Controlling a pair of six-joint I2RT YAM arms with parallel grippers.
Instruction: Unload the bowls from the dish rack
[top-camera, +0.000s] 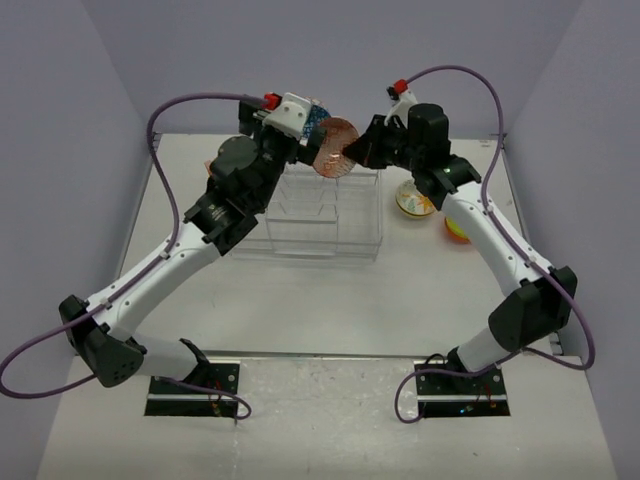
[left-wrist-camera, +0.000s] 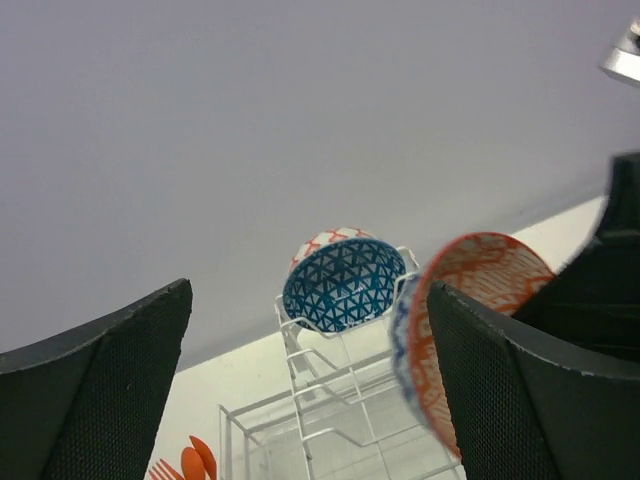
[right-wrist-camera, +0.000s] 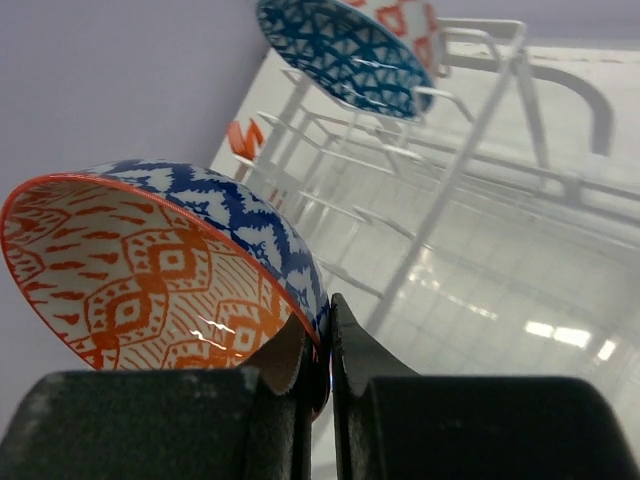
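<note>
Scene: My two arms reach in from the near edge of a pale tabletop (top-camera: 300, 300) and meet above the far side of a white wire dish rack (top-camera: 320, 215).

Right end effector (right-wrist-camera: 325, 330): Closed tight on the rim of an orange-and-blue bowl (right-wrist-camera: 150, 270). One finger is pressed against the inside of the rim and the other against the outside.

Orange-and-blue bowl: It is held in the air above the rack's far edge, between my two wrists and tipped on its side. The inside is white with an orange geometric pattern. The outside is blue and white.

Left end effector (left-wrist-camera: 308, 295): Jaws spread wide, holding nothing. In the left wrist view the held bowl sits just beside one black finger (left-wrist-camera: 500, 400). I cannot tell whether they touch.

Blue triangle bowl (left-wrist-camera: 345, 283): It is perched on edge at the top of the rack's tall upright section, beyond the held bowl. The inside is dark blue with white triangles. The outside is white with orange marks.

Cream bowl (top-camera: 413, 203): It rests on the tabletop to the right of the rack, next to my right forearm.

Orange and yellow-green bowl (top-camera: 457, 232): It is on the tabletop near the cream bowl, mostly hidden behind my right arm. I cannot tell whether it is one bowl or two.

Dish rack: It stands mid-tabletop, and its low basket section faces my bases.

Orange utensils (left-wrist-camera: 190, 462): They are visible low in the left wrist view, beside the rack.
</note>
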